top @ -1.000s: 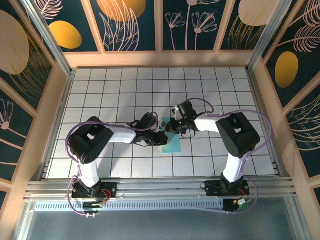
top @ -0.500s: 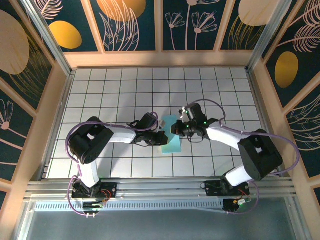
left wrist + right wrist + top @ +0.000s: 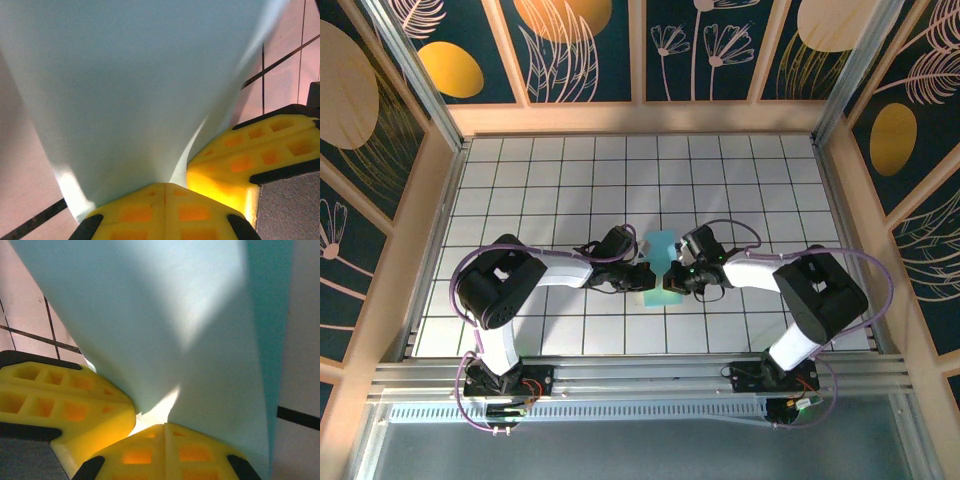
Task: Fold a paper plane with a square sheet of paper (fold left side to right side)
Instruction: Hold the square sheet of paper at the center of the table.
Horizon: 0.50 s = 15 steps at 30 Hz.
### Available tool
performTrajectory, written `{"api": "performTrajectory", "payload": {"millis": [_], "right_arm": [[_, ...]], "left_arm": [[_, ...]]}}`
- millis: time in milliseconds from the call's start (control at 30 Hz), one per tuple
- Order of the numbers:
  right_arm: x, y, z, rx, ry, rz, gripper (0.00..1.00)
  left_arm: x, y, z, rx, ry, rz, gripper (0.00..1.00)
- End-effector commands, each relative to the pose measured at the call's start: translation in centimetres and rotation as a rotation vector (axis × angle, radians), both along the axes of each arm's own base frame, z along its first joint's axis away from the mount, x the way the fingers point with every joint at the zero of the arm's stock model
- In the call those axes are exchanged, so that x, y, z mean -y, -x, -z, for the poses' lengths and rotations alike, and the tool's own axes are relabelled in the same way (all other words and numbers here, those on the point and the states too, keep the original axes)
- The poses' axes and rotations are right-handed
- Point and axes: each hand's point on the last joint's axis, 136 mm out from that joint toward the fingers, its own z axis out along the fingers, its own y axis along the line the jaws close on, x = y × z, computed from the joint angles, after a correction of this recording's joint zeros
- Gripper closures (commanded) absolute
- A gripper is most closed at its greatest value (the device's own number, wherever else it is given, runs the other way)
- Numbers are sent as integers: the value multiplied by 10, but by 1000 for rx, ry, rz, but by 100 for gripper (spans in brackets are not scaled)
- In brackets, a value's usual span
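Note:
The square sheet of paper, light blue and partly folded, lies on the white grid table near the middle. My left gripper and right gripper meet tip to tip over its centre. In the left wrist view the left gripper is shut, its yellow tips against the paper, with the right gripper's yellow fingers close beside. In the right wrist view the right gripper is shut too, at the foot of a raised paper flap, next to the left gripper's fingers. No paper shows between either pair of jaws.
The gridded table is walled by a wooden frame at the back and sides. An aluminium rail carries both arm bases at the near edge. Both forearms lie low across the table's middle.
My right gripper has swung from the sheet's far right corner down to its centre, beside the left gripper. More of the sheet's far part shows. The left arm has stayed put.

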Motion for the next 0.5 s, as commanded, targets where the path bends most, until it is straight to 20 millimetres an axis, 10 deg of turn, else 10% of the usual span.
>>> {"api": "performTrajectory", "payload": {"millis": [0,467], "right_arm": [[12,14,21,-50,71,-6,100],[34,18,45,-68,218,-7,100]], "left_arm": [[3,-12,-17,20,7,-49,100],[6,-38,-12,59,6,-99,99]]}}
